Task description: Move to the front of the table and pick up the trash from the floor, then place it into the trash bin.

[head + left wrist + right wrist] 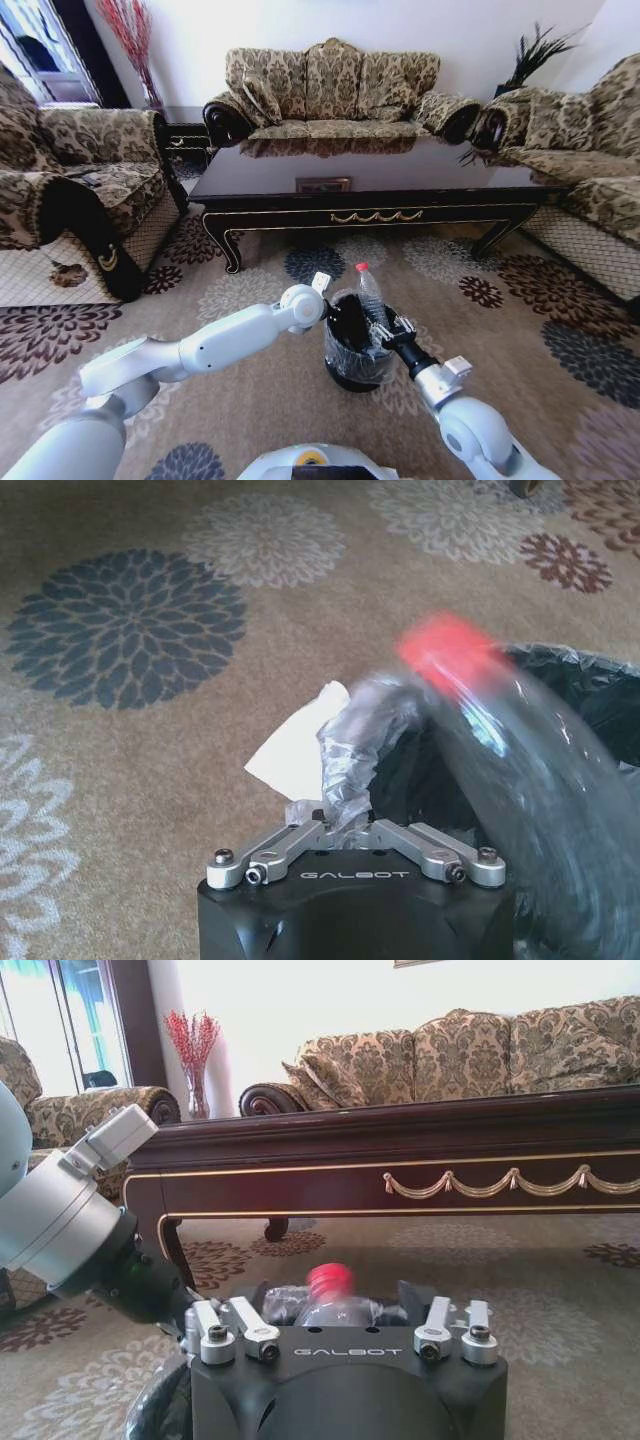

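The black trash bin [350,372], lined with a clear bag, stands on the carpet in front of the long dark table [380,172]. A clear plastic bottle [371,296] with a red cap stands upright in the bin's mouth, blurred in both wrist views [520,750] [335,1305]. My right gripper [384,328] is at the bin's right rim, jaws spread wide around the bottle and open. At the left rim my left gripper [336,310] [340,818] is shut on a bunched fold of the bin's clear bag [350,745]. A crumpled white paper [295,755] lies on the carpet beside the bin.
Patterned sofas ring the table: one at the left [70,190], one behind [330,95], one at the right [590,150]. The table's gold-trimmed rail [480,1182] is close ahead. Open carpet [500,330] lies right of the bin.
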{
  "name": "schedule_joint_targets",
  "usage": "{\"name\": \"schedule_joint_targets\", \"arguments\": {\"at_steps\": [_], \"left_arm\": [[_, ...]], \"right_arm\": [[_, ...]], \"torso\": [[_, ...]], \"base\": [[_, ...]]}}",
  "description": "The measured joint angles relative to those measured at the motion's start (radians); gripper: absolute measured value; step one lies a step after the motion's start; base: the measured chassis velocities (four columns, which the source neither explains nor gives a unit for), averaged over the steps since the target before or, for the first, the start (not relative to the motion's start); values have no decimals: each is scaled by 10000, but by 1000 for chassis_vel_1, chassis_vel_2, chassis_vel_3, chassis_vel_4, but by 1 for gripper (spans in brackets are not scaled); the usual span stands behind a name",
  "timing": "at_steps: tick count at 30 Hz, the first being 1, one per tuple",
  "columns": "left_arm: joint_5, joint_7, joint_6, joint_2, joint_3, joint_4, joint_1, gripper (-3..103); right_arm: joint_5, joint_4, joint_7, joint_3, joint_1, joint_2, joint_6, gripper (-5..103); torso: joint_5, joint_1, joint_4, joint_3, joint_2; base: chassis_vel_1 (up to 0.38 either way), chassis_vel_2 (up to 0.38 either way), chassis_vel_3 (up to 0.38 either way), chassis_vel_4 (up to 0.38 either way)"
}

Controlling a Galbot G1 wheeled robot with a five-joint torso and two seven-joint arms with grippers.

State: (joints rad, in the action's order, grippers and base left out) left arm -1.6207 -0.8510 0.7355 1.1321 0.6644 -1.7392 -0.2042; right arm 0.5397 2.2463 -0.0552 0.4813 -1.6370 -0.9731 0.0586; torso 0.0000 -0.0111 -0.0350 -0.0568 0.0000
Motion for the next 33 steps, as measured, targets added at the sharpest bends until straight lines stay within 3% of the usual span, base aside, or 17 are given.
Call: {"name": "schedule_joint_targets", "arguments": {"at_steps": [1, 4, 6, 8, 14, 19, 22, 27, 30, 33], "left_arm": [[0, 0, 0, 0, 0, 0, 0, 3], [5, -1, -1, -8, -94, 15, -23, 3], [7, 0, -1, -33, -128, 10, -49, 3], [52, 3, -1, -166, -283, -45, -183, 3], [469, 39, -1, -877, -982, -336, -767, 3], [692, 245, -2, -1871, -2056, -729, -1537, 3], [1189, 660, -5, -3033, -3210, -1098, -2745, 3], [1574, 1002, -2, -3728, -4587, -1460, -4062, 3], [2011, 1377, -3, -4140, -6243, -1768, -5517, 3], [2121, 1515, -3, -4266, -6724, -1881, -5957, 3]], "right_arm": [[0, 0, 0, 0, 0, 0, 0, 74], [6, 0, -12, 64, -47, -18, 0, 90], [19, 1, -20, 92, -48, -27, 0, 90], [94, 1, -86, 169, -16, -44, 1, 99], [716, -6, -592, 452, 255, -112, 357, 100], [1464, -477, -1281, 654, 966, -56, 627, 100], [1625, -1583, -1497, 608, 1545, 35, 671, 100], [1388, -2937, -1406, 224, 1958, 40, 554, 100], [1048, -4242, -1284, -446, 2564, 3, 437, 100], [964, -4832, -1259, -778, 2916, -74, 408, 100]], "torso": [[0, 0, 0, 0, 0], [0, 0, -2, 0, 0], [0, 0, -2, 0, 0], [0, 0, -4, 0, 0], [-1, 0, -2, 0, 0], [-4, 0, -1, 0, 0], [-5, 0, 3, 0, 0], [0, 0, 4, 0, 0], [-3, 0, 2, 0, 0], [-4, 0, 0, 0, 0]], "base": [[0, 0, 0, 0], [0, 0, 0, 0], [0, 0, 0, 0], [0, 0, 0, 0], [0, 0, 0, 0], [0, 0, 0, 0], [0, 0, 0, 0], [0, 0, 0, 0], [0, 0, 0, 0], [0, 0, 0, 0]]}}
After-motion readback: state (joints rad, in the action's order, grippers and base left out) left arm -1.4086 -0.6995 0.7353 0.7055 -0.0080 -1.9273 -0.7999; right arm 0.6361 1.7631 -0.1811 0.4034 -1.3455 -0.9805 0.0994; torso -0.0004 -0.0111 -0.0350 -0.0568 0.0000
